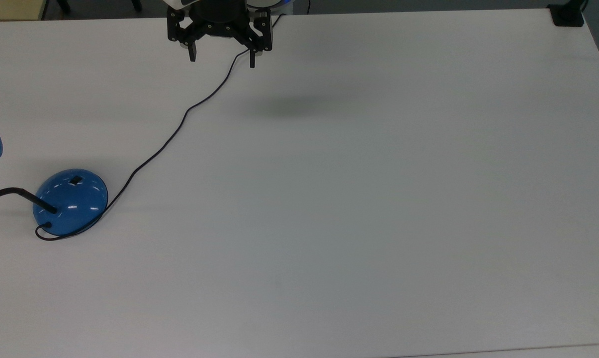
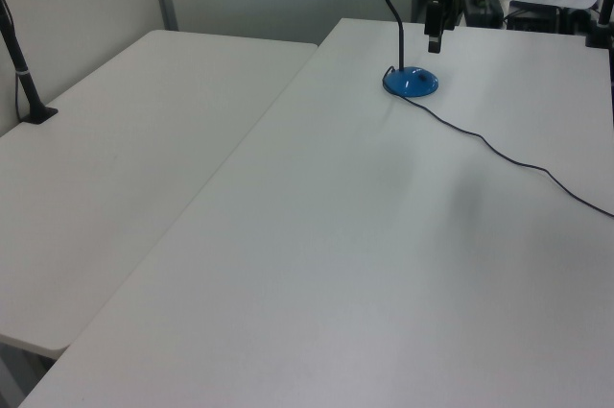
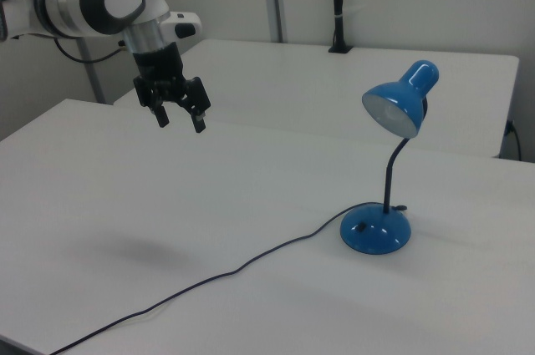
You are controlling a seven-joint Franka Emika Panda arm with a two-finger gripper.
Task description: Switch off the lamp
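The blue lamp stands on the white table (image 1: 359, 199), its dome base (image 1: 70, 201) at the top view's left with a small black rocker switch (image 1: 75, 180) on top. In the right view its base (image 3: 375, 230), thin black neck and shade (image 3: 399, 104) show whole; the shade opening looks grey. Its black cord (image 1: 180, 122) runs from the base toward the arm. My gripper (image 1: 222, 61) hangs open in the air far from the lamp, near the top view's upper edge, fingers spread wide with nothing between them. It also shows in the right view (image 3: 180, 124) and the left view (image 2: 434, 41).
A second white table (image 2: 125, 158) adjoins on the left view's left, with a black clamped post (image 2: 24, 72) at its edge. Another black clamp (image 1: 567, 15) sits at the top view's upper right corner. The cord (image 3: 251, 267) lies across the table surface.
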